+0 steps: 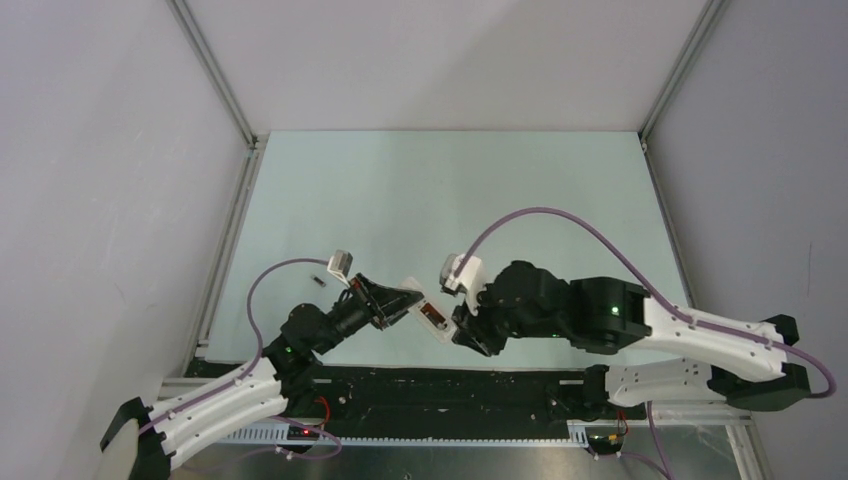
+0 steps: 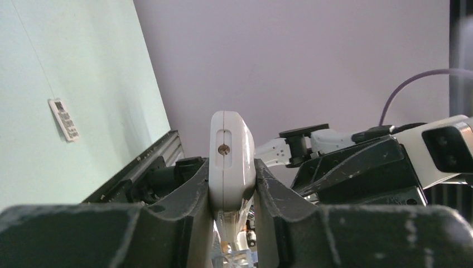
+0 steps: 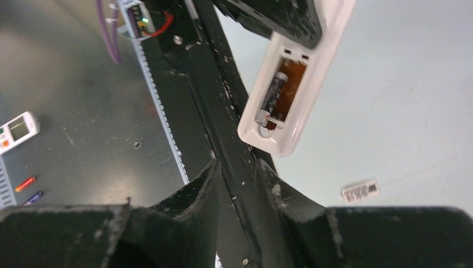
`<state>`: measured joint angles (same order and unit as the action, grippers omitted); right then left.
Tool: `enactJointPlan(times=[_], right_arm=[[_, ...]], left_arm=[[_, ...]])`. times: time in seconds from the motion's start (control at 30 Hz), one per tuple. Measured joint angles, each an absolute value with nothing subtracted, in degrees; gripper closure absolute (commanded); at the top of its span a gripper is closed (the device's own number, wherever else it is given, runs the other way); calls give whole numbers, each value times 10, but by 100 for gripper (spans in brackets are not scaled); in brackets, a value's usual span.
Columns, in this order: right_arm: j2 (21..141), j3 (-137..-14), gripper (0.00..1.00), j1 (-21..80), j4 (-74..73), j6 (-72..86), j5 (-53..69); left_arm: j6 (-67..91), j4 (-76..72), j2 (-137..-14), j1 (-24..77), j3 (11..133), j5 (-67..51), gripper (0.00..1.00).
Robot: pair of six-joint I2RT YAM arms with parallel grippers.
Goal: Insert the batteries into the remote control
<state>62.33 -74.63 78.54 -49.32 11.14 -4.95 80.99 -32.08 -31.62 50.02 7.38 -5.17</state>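
The left gripper (image 2: 231,178) is clamped tight on the remote control (image 2: 226,151), which sticks out edge-on past its fingertips, while the right gripper (image 3: 237,176) hovers with its jaws a little apart, the remote's open bay and one seated battery (image 3: 274,89) just ahead of them.

No text is legible; print on the small white label (image 3: 360,191) is too tiny.
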Motion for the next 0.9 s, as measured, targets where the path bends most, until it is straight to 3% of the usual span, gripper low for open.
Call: enactJointPlan(times=[0.2,0.3,0.9], right_arm=[[546,-711,48,789,-422,-27,24],[521,-700,44,785,-395,-94,71],[544,-625,44,703,-285,-189,303]], left_arm=[[843,-321,-328,500,74,-88,100],[861,-321,-335,500,74,-111,100],[896,-321,-366,500,85,-211,100]])
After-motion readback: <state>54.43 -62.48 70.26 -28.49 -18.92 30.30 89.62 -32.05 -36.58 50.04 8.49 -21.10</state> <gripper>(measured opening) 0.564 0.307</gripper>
